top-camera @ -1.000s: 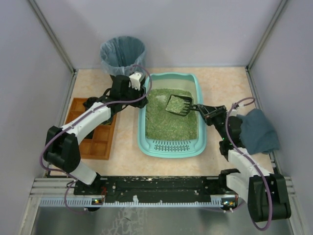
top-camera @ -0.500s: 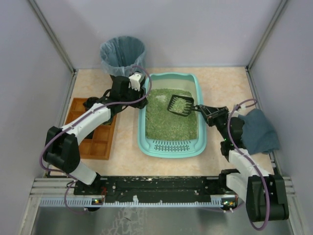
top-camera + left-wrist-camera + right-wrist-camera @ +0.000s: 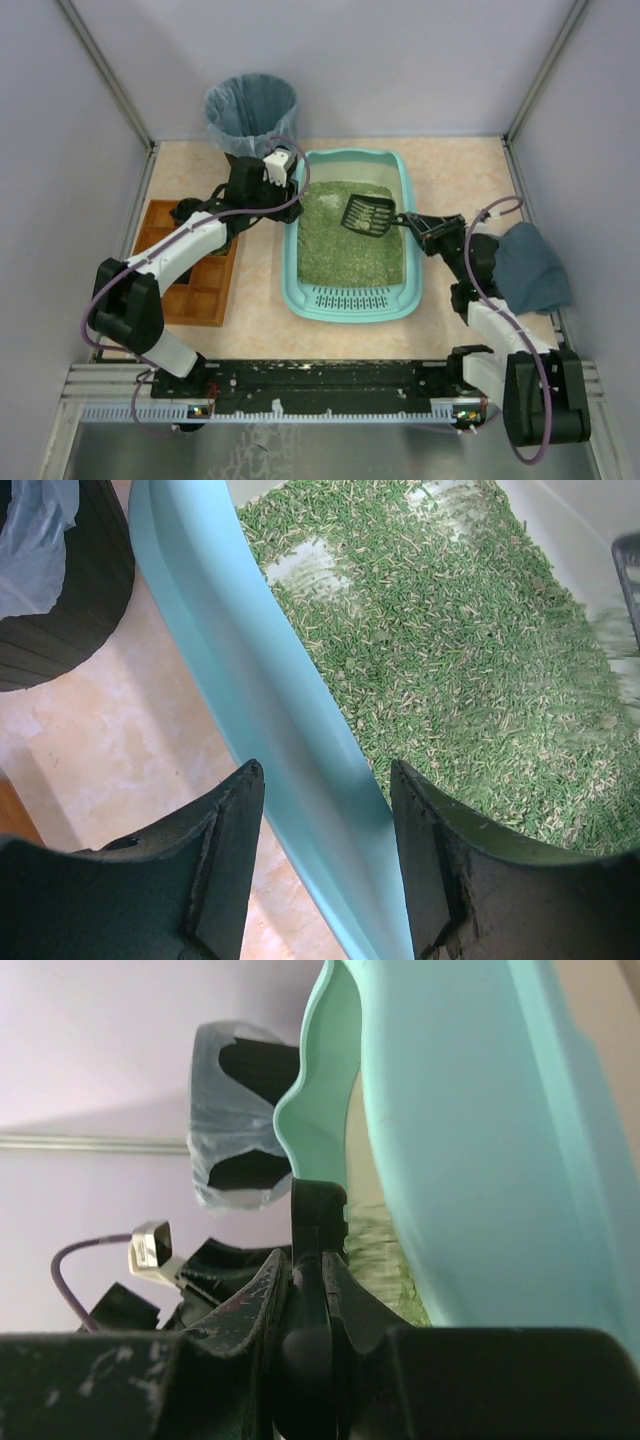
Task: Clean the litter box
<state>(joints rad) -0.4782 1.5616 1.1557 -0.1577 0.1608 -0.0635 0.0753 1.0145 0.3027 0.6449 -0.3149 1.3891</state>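
The teal litter box [image 3: 350, 300] sits mid-table, filled with green litter [image 3: 340, 250]. My left gripper [image 3: 290, 196] is at its left rim. In the left wrist view the two fingers of this gripper [image 3: 325, 780] stand on either side of the teal rim [image 3: 250, 660], part open. My right gripper [image 3: 422, 222] is shut on the handle of a black slotted scoop [image 3: 367, 215], which hangs just above the litter on the box's right side. In the right wrist view, that gripper [image 3: 308, 1260] pinches the black handle [image 3: 318, 1210] beside the box's outer wall [image 3: 470, 1110].
A black bin with a blue-grey bag [image 3: 251, 108] stands behind the box's far left corner. A brown wooden compartment tray [image 3: 205, 285] lies under the left arm. A dark teal cloth [image 3: 525, 265] is bunched at the right edge, beside the right arm.
The scoop has stayed over the litter while shifting slightly. The green litter it carried has mostly sifted out. The left gripper has stayed part open at the rim.
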